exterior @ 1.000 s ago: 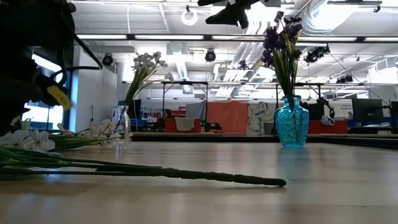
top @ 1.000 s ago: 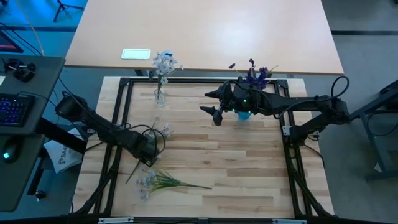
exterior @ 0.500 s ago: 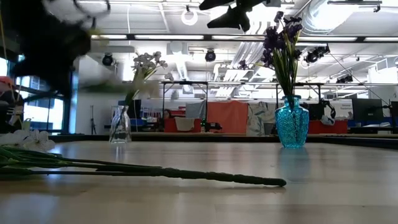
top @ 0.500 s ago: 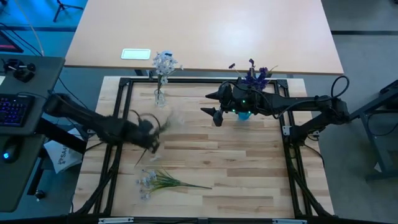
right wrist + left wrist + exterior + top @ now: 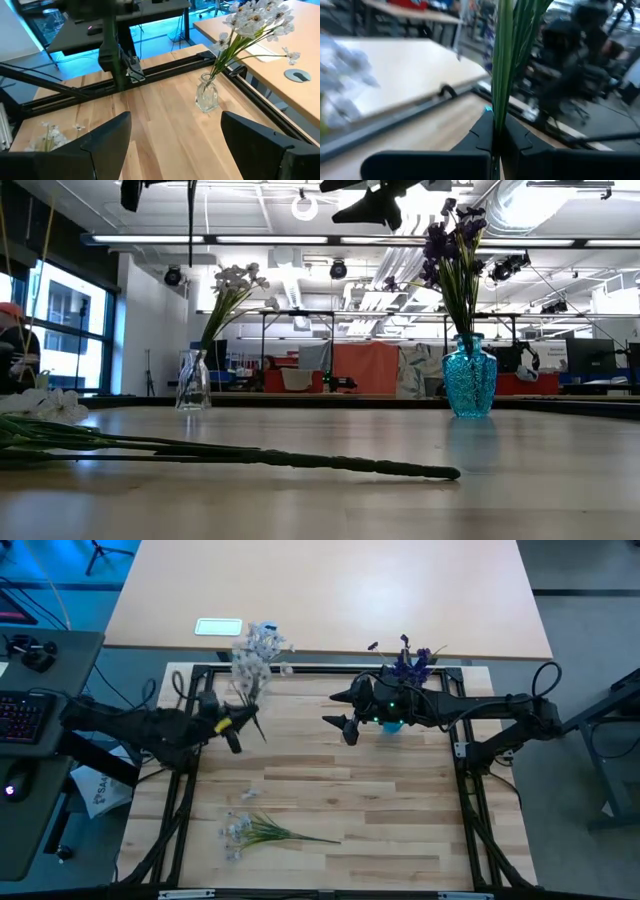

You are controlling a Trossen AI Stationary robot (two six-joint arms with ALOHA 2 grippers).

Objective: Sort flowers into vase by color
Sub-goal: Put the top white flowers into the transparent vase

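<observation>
My left gripper [image 5: 233, 730] is at the table's far left, raised, shut on the green stem of a pale whitish-blue flower [image 5: 248, 665]. Its blooms show close to the clear vase [image 5: 206, 97], which holds one pale flower [image 5: 255, 20]. More pale flowers [image 5: 255, 832] lie flat on the board near its front left. The teal vase [image 5: 468, 375] at the far right holds the purple flowers [image 5: 450, 240]. My right gripper [image 5: 345, 725] hangs open beside the teal vase, touching nothing. My left gripper pinches the flower's thin green stem [image 5: 496, 117] between its two fingers, which lie across it and come from the table's left side. The flower stands about upright, blooms above the fingers. Its lower stem end [image 5: 190, 225] hangs below them, clear of the table.
A black frame rail [image 5: 300, 670] runs around the wooden board. A few loose pale petals [image 5: 250, 795] lie on the board. Beyond the rail is a light tabletop with a white card [image 5: 218, 627]. A keyboard desk [image 5: 25, 715] stands at the left.
My left gripper has risen and gone toward the far edge and the clear vase, carrying one pale flower. That flower lay flat on the board a second ago; it now stands upright, lifted clear. The other pale flowers have stayed where they were.
</observation>
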